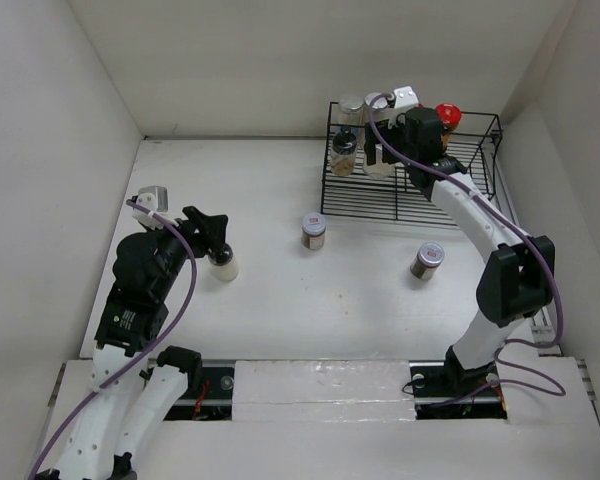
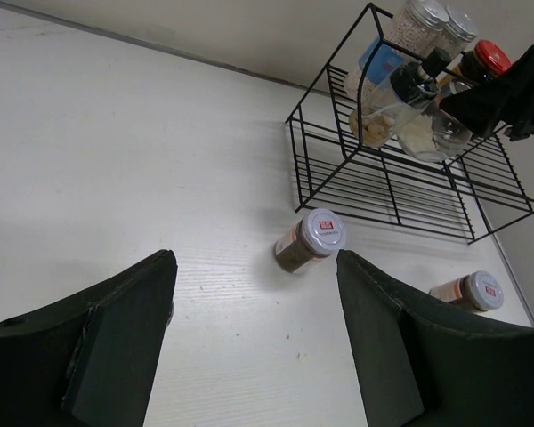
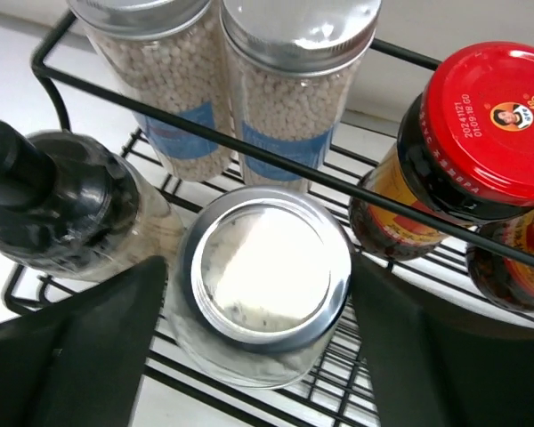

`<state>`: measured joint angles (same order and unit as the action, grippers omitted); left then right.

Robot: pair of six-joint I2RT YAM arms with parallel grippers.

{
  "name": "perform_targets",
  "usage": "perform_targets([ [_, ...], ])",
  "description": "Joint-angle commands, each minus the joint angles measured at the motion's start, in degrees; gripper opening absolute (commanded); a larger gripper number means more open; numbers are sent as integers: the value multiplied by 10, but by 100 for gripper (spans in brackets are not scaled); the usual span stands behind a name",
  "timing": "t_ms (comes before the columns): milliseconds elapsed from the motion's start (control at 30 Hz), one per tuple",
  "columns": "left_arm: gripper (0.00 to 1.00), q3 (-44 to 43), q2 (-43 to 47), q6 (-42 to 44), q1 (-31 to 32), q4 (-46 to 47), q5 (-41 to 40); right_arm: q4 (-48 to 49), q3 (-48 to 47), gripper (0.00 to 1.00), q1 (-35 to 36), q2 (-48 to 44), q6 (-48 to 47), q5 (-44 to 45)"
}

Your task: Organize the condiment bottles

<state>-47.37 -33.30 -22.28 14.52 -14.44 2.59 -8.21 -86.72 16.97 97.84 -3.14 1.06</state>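
Note:
My right gripper (image 1: 412, 150) reaches into the black wire rack (image 1: 460, 190) and is open around a silver-lidded glass jar (image 3: 262, 276) with white contents that stands on the rack floor. Around it stand two blue-labelled jars of white beads (image 3: 151, 80), a black-capped bottle (image 3: 53, 205) and two red-capped dark jars (image 3: 489, 151). Two silver-lidded spice jars (image 1: 314, 231) (image 1: 427, 261) stand on the table. A black-capped white bottle (image 1: 223, 265) stands beside my left gripper (image 1: 218, 235), which is open and empty (image 2: 254, 267).
The rack stands at the back right against the white wall, and it shows in the left wrist view (image 2: 392, 191). A brown-filled jar (image 1: 343, 150) sits at the rack's left end. White walls close in the table on three sides.

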Motion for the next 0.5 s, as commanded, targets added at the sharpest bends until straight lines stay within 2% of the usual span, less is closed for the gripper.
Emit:
perform_targets([
  [0, 69, -3, -4, 8, -2, 20, 7, 65, -6, 92, 7, -25, 3, 9],
  [67, 69, -3, -4, 8, -2, 20, 0, 65, -6, 99, 7, -46, 3, 14],
  [200, 69, -3, -4, 8, -2, 20, -8, 60, 5, 99, 25, -107, 9, 25],
  [233, 69, -3, 2, 8, -2, 20, -8, 67, 24, 95, 31, -121, 9, 25],
  [333, 63, -3, 16, -2, -2, 13, -32, 107, 79, 37, 78, -179, 16, -22],
  [367, 59, -3, 22, -2, -2, 13, -38, 121, 123, 12, 96, -202, 23, -37],
  [400, 56, -3, 30, -2, -2, 19, -56, 137, 147, 8, 116, -209, 31, -49],
  [467, 41, -3, 51, -8, -2, 20, -73, 192, 188, 6, 188, -209, 31, -83],
])
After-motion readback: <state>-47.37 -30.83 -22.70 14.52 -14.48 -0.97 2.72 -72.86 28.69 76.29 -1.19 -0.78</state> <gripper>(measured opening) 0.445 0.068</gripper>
